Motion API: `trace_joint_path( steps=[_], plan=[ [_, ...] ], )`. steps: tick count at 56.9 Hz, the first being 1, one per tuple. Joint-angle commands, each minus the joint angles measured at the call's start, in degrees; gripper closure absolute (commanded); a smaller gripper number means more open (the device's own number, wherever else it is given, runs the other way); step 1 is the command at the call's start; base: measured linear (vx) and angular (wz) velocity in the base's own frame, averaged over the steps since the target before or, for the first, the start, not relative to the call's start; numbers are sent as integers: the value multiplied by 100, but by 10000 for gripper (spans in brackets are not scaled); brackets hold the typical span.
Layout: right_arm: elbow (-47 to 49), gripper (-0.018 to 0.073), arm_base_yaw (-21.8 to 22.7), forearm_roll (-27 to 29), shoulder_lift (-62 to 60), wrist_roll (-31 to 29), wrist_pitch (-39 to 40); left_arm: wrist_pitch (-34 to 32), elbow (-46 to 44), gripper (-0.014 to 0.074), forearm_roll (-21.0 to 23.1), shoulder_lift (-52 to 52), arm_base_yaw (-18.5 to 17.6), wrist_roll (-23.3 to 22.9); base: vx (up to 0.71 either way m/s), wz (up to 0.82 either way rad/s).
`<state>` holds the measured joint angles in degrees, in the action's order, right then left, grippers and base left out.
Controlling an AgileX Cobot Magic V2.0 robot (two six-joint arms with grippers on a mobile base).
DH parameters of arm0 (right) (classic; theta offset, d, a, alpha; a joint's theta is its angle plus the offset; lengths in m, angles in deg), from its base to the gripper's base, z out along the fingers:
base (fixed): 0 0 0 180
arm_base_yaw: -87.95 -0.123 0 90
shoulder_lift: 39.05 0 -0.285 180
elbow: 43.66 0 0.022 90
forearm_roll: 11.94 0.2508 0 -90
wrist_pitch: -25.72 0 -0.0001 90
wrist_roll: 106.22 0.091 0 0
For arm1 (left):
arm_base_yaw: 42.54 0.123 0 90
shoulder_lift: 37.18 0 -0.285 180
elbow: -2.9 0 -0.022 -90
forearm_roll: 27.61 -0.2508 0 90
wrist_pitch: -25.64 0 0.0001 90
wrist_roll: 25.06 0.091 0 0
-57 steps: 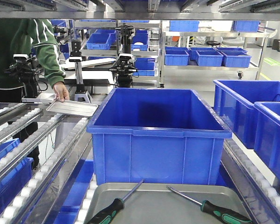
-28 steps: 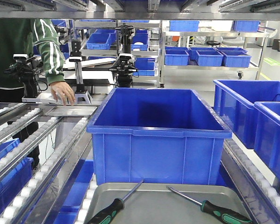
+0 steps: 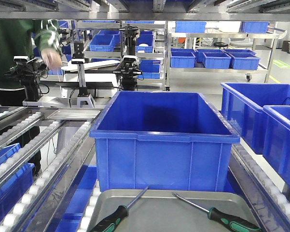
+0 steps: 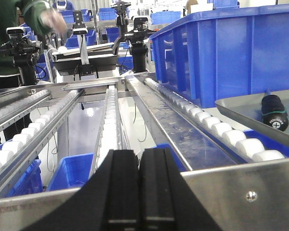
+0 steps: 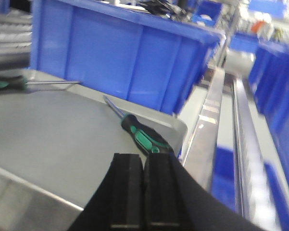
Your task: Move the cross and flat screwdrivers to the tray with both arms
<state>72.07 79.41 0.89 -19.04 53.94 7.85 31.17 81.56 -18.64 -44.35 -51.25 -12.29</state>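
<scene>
The grey metal tray lies at the bottom of the front view, in front of a big blue bin. Two black-and-green screwdrivers rest in it: one on the left, one on the right. The left wrist view shows the tray rim at the right and the left screwdriver's butt, which bears a cross mark. My left gripper is shut and empty, over the roller lane beside the tray. My right gripper is shut and empty, just short of the right screwdriver in the tray.
A deep blue bin stands right behind the tray. More blue bins line the right. Roller conveyors run along the left, with a second metal tray at their far end. A person in green stands beyond.
The person at the back left has set the far metal tray flat on the rollers and lifted the hand away. The screwdrivers have not moved.
</scene>
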Motion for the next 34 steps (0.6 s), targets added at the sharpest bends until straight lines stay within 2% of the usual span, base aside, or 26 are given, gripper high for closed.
trace_joint_path(
  steps=[1, 5, 9, 21, 27, 34],
  plan=[
    [-133, 568, 210, -630, 70, 975, 931, -498, 186, 597, 10, 99, 5, -49, 0, 0],
    [-506, 568, 399, -1454, 70, 1762, 1437, -498, 186, 597, 10, 99, 5, -49, 0, 0],
    [-873, 568, 529, -1858, -66, 2022, 1787, -498, 186, 597, 10, 99, 5, -49, 0, 0],
    [-1570, 568, 1042, -1652, -1395, 2226, 1919, -498, 186, 597, 10, 99, 5, -49, 0, 0],
    [-1563, 568, 1464, -1785, -1347, 2428, 1868, -489, 186, 597, 10, 98, 5, -49, 0, 0],
    [-1563, 568, 1707, -1768, -1360, 2641, 1893, -483, 186, 597, 10, 94, 5, -49, 0, 0]
  ],
)
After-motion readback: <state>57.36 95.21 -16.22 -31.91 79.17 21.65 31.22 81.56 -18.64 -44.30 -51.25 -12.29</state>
